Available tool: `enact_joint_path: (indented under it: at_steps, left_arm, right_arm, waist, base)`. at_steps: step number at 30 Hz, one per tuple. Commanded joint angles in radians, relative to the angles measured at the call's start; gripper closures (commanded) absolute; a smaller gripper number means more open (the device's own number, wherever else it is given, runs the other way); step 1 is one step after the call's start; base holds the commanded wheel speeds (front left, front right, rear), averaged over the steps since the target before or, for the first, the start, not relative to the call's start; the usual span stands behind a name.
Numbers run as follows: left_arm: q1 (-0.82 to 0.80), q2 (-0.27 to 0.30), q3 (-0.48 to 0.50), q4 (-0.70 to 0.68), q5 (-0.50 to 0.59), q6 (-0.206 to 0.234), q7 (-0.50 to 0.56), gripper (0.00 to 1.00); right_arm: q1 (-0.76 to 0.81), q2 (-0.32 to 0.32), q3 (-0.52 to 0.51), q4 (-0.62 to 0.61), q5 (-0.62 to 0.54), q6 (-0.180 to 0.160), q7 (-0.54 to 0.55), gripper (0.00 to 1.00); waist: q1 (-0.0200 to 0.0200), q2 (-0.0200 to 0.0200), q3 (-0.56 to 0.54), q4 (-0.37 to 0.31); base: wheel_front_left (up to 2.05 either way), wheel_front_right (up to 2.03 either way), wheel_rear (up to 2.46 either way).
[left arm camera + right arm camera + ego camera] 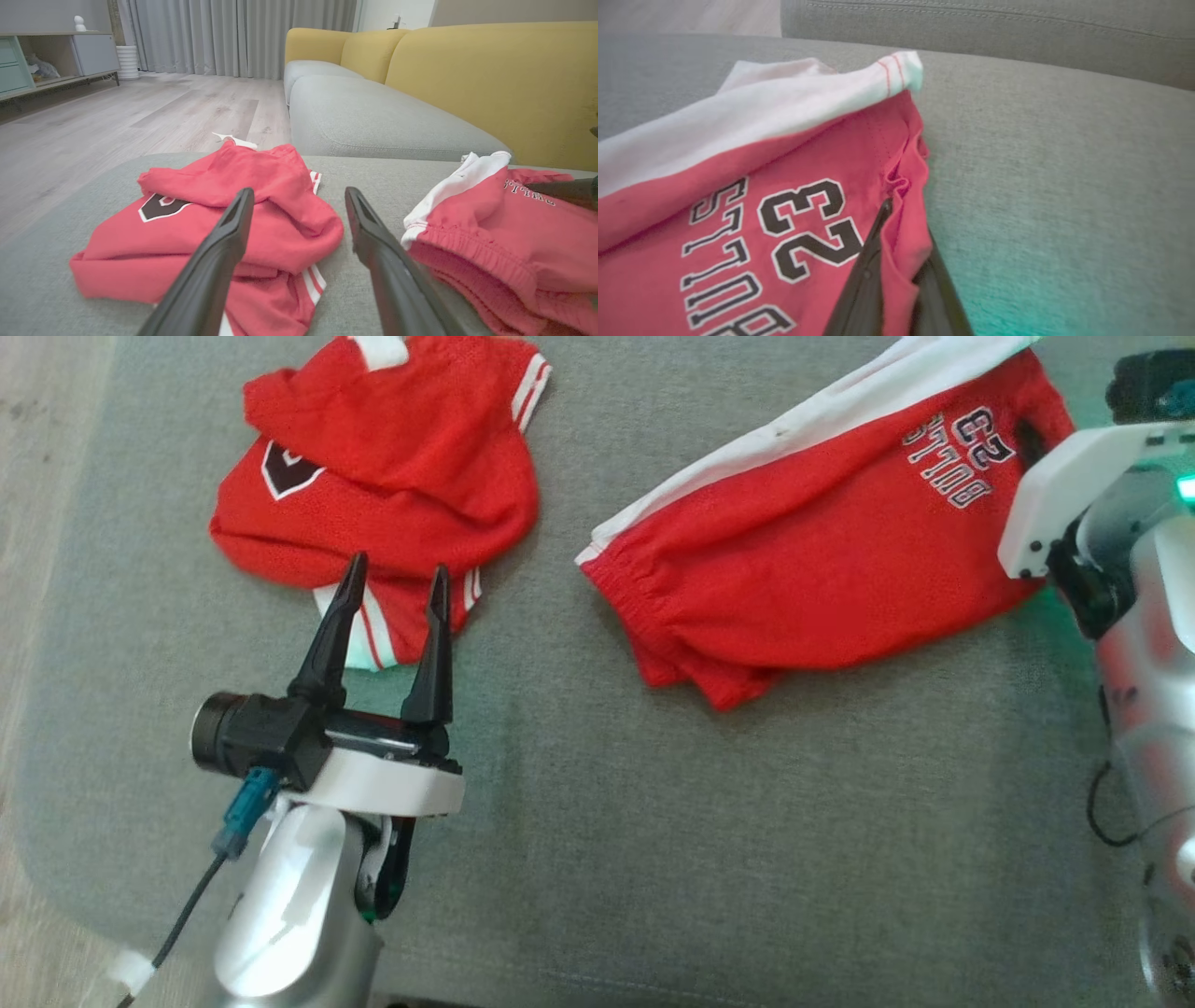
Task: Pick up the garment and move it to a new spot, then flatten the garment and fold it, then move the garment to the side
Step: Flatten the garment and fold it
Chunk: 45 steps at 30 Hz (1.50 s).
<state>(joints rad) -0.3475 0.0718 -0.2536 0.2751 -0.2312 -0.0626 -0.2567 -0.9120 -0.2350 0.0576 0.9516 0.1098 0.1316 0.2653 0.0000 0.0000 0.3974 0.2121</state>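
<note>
One wrist view shows the right gripper (903,224) pinching the shorts (738,186); left gripper (398,569) gapes open.

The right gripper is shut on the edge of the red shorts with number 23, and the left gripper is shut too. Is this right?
Not quite: the left gripper is open, its jaws apart before the crumpled red jersey, as the left wrist view shows. The right gripper is indeed shut on the edge of the red shorts.

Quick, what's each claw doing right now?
Left gripper: open, holding nothing.
Right gripper: shut on the shorts.
</note>
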Motion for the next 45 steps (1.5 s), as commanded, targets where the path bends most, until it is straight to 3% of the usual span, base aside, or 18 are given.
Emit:
enact_joint_path:
  at_steps: [1,10,18,24,30,45]
  left_arm:
    - [-0.021,0.007,0.047,-0.026,0.014,-0.005,-0.005,0.0]
    - [0.003,0.001,0.075,-0.023,0.037,-0.015,-0.005,0.0]
    - [0.039,-0.003,0.093,-0.014,0.052,-0.021,-0.005,0.0]
    - [0.063,-0.004,0.099,-0.008,0.059,-0.025,-0.005,0.0]
    - [0.091,-0.003,0.106,0.0,0.069,-0.027,-0.005,0.0]
    - [0.133,-0.007,0.109,-0.001,0.067,-0.023,-0.005,0.0]
  right_arm:
    - [0.016,-0.026,0.021,-0.006,0.017,-0.001,-0.022,1.0]
    - [0.072,-0.134,-0.022,0.013,0.114,-0.001,-0.12,1.0]
    - [0.135,-0.207,-0.217,0.086,0.071,-0.001,-0.185,1.0]
    - [0.138,-0.145,-0.263,0.078,0.058,-0.001,-0.22,1.0]
    - [0.149,-0.056,-0.238,0.02,0.098,-0.001,-0.242,1.0]
    - [0.227,0.145,0.028,-0.226,0.261,-0.001,-0.208,1.0]
  waist:
    - [0.0,0.0,-0.016,-0.018]
    - [0.0,0.0,-0.075,-0.079]
    - [0.0,0.0,-0.126,-0.11]
    - [0.0,0.0,-0.162,-0.117]
    - [0.0,0.0,-0.217,-0.12]
    - [0.0,0.0,-0.277,-0.085]
  base:
    - [0.0,0.0,0.0]
    - [0.0,0.0,0.0]
    - [0.0,0.0,0.0]
    - [0.0,0.0,0.0]
    - [0.0,0.0,0.0]
    - [0.0,0.0,0.0]
